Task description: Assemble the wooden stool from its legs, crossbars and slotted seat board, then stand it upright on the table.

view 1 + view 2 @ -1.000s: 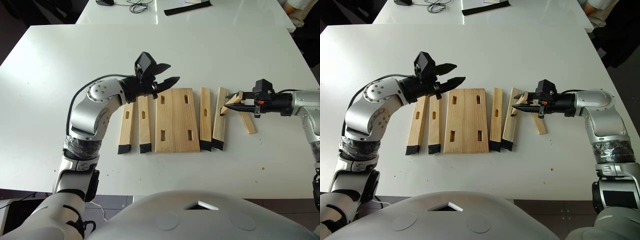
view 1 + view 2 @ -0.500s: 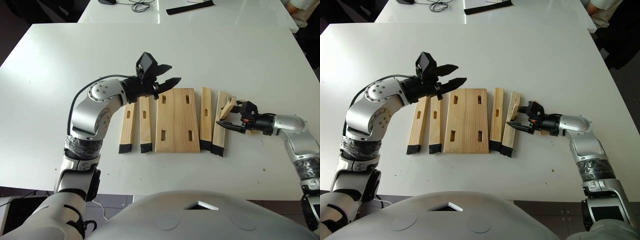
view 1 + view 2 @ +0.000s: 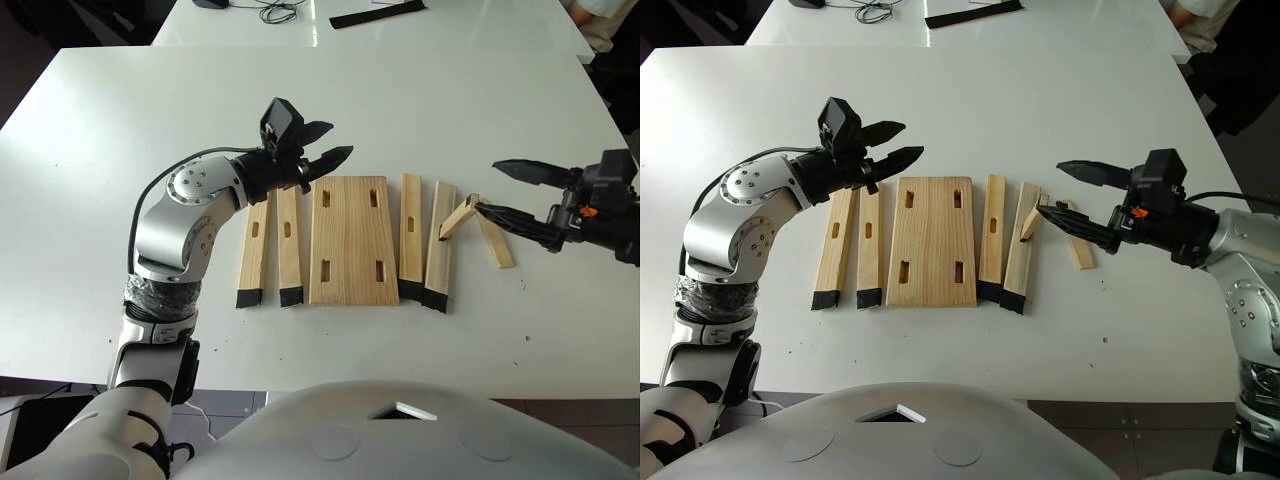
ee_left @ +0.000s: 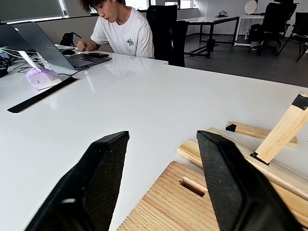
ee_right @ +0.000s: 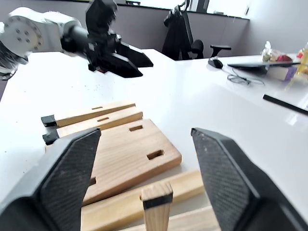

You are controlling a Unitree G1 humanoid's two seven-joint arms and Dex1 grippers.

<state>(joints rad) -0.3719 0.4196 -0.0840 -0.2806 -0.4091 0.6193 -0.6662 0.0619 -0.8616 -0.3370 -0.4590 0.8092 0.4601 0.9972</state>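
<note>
The slotted seat board lies flat mid-table. Two legs lie along its left side, and two more legs lie along its right. A short crossbar stands in the slot of the rightmost leg, and a second crossbar lies flat beside it. My left gripper hovers open above the board's far left corner, holding nothing. My right gripper is open wide just right of the standing crossbar, its lower fingertip close to the raised end; contact is unclear.
The white table has bare room all around the parts, widest toward the far side and left. A second table behind carries a black strip and cables.
My right gripper has let go of the crossbar, opened wide and drawn back to the right. The crossbar stays standing in the leg's slot. My left gripper has shifted slightly left.
</note>
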